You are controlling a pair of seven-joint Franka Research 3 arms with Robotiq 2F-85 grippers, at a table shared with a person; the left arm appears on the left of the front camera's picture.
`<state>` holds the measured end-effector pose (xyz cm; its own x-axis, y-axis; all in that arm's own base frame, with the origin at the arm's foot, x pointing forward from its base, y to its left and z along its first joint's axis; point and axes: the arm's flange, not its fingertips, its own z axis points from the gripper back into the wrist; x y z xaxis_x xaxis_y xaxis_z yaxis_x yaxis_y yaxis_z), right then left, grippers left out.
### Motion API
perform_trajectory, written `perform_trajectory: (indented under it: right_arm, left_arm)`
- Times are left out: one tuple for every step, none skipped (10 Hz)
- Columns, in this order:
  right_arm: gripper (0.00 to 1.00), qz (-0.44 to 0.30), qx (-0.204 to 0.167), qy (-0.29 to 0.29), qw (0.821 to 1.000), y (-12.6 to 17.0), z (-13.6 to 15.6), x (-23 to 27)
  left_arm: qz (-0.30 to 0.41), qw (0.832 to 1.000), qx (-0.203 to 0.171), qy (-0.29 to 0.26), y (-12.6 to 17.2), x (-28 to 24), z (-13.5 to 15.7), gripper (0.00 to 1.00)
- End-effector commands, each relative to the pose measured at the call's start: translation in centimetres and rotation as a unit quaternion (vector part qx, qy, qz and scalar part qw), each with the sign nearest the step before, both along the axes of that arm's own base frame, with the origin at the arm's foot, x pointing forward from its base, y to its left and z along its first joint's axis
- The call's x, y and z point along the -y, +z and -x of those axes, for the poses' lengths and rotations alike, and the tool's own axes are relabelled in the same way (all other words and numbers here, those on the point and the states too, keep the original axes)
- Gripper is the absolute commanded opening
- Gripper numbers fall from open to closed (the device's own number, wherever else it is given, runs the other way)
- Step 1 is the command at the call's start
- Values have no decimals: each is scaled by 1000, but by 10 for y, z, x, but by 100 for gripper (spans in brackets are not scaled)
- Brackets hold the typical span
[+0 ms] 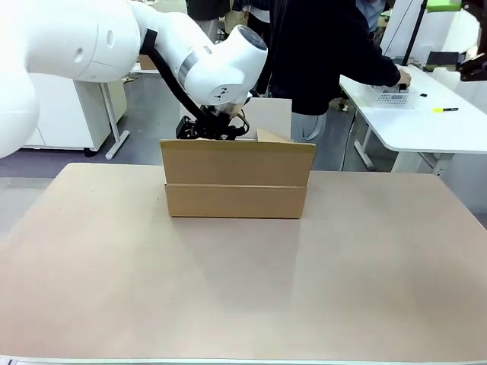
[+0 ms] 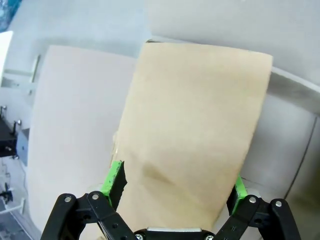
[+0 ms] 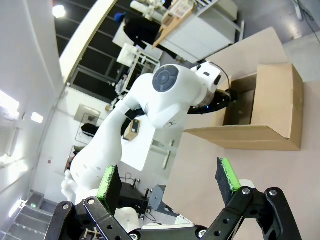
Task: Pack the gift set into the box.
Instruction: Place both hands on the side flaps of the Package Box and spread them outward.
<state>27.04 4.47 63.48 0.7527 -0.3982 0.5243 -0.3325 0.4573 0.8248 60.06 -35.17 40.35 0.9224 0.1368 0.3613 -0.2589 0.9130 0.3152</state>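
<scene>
At the far middle of the tabletop (image 1: pixel 243 289) the box (image 1: pixel 236 186) stands with the left end effector (image 2: pixel 176 184) spread open astride a flap (image 2: pixel 195 125), so a push could slide the light box or crease the flap, while the right end effector (image 3: pixel 170 181) hangs open well apart.

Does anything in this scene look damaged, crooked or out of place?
Nothing stands out. The box sits square on the table, its top open and undamaged. The left gripper is open over one flap; the right gripper is open, well apart.
</scene>
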Motion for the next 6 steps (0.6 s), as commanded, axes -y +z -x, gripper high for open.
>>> perform_trajectory:
  right_arm:
    - [100,-6,18,5,1000,1,-5,-3]
    - [100,-6,18,5,1000,1,-5,-3]
    - [100,-6,18,5,1000,1,-5,-3]
    - [100,-6,18,5,1000,1,-5,-3]
    - [100,-6,18,5,1000,1,-5,-3]
    - [100,-6,18,5,1000,1,-5,-3]
  left_arm:
    - [-30,999,7,25,5,4,-2,100]
    - [-38,999,3,25,4,4,-2,100]
    - [-44,999,1,26,4,3,-2,100]
    - [-47,999,2,27,3,3,-1,100]
    - [-52,998,1,28,4,3,0,100]
    - [-60,998,2,29,7,1,4,100]
